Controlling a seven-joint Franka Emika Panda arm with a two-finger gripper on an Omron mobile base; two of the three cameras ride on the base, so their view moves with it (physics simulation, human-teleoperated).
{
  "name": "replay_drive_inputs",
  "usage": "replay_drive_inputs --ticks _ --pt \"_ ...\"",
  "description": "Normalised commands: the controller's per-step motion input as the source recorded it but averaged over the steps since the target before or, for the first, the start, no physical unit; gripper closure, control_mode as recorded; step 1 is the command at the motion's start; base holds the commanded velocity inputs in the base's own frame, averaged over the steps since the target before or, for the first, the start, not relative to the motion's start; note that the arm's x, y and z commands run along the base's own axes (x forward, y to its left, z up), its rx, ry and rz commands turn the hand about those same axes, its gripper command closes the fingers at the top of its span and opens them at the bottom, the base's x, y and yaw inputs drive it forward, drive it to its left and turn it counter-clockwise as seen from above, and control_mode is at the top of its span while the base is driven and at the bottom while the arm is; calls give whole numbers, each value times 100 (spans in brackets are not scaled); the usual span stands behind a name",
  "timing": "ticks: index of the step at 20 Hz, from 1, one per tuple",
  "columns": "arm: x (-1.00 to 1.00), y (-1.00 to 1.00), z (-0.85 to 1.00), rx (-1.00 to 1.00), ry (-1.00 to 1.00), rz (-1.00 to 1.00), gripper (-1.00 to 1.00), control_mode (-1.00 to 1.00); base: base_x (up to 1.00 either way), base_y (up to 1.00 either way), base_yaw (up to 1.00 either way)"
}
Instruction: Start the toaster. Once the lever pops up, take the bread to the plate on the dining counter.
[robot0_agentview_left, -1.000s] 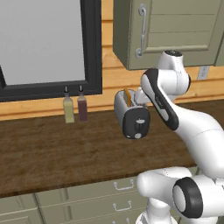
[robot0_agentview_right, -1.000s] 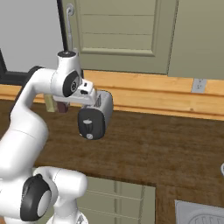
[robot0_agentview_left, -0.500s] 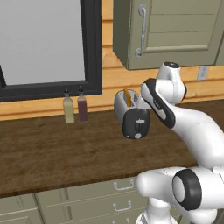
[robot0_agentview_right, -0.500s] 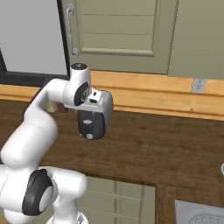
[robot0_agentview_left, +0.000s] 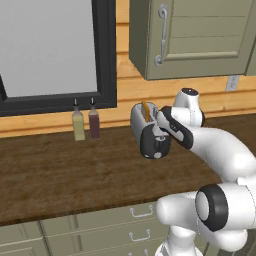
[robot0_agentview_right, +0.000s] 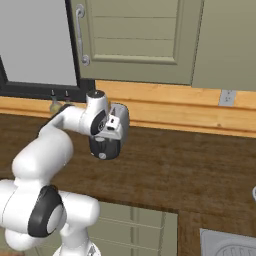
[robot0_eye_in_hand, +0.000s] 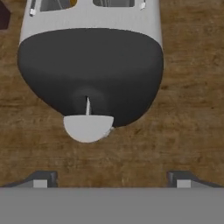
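In the hand view the gripper (robot0_eye_in_hand: 111, 179) hangs above the worktop (robot0_eye_in_hand: 192, 109) with its two dark fingertips (robot0_eye_in_hand: 41, 179) spread wide apart, nothing between them. Just beyond them sits the toaster (robot0_eye_in_hand: 89, 65), its black end panel facing the camera, with the lever's pale half-round handle (robot0_eye_in_hand: 88, 127) at its lower edge and the lever's thin pale stem (robot0_eye_in_hand: 88, 106) just above the handle.

From the left base camera, the toaster (robot0_agentview_left: 149, 131) stands on the dark wood worktop (robot0_agentview_left: 60, 170), with the bread (robot0_agentview_left: 145, 111) showing as a golden edge in its slot. Two bottles (robot0_agentview_left: 85, 122) stand farther left against the wooden wall, under a black-framed window (robot0_agentview_left: 50, 50). A grey-green cabinet (robot0_agentview_left: 200, 35) hangs above.
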Motion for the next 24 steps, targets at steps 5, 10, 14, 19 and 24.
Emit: replay_drive_inputs --ticks 5,10,14,19,24 --pt "54 0 -18 0 0 0 -100 -100 0 0 0" --pt "46 -4 -7 0 0 0 -100 -100 0 0 0" --pt "16 -12 -13 0 0 0 -100 -100 0 0 0" --pt "0 -6 -12 0 0 0 -100 -100 0 0 0" --pt "-4 -4 -10 0 0 0 -100 -100 0 0 0"
